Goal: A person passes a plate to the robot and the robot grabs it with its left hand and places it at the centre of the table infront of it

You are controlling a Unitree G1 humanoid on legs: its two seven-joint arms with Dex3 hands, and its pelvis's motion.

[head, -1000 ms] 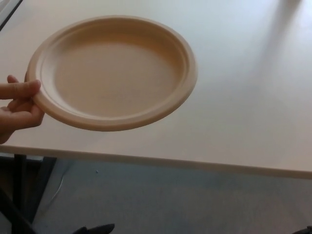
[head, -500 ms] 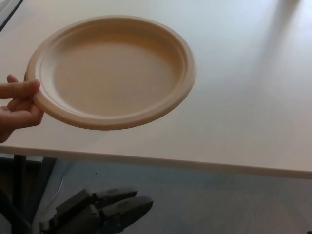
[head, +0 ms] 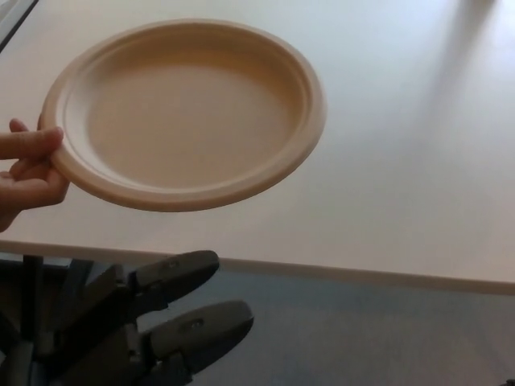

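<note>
A round tan plate (head: 189, 112) hangs in the air over the near left part of the white table (head: 402, 161). A person's hand (head: 28, 169) at the left edge pinches its rim. My left hand (head: 153, 322) is at the bottom left, below the plate and in front of the table's edge. Its fingers (head: 173, 273) are spread apart and hold nothing. A clear gap separates them from the plate. My right hand does not show.
The table's near edge (head: 362, 273) runs across the lower part of the picture, with grey floor (head: 362, 338) below it. A dark table leg (head: 32, 281) stands at the bottom left.
My left hand has risen from the bottom edge toward the plate and its fingers have spread. The person has lifted the plate slightly.
</note>
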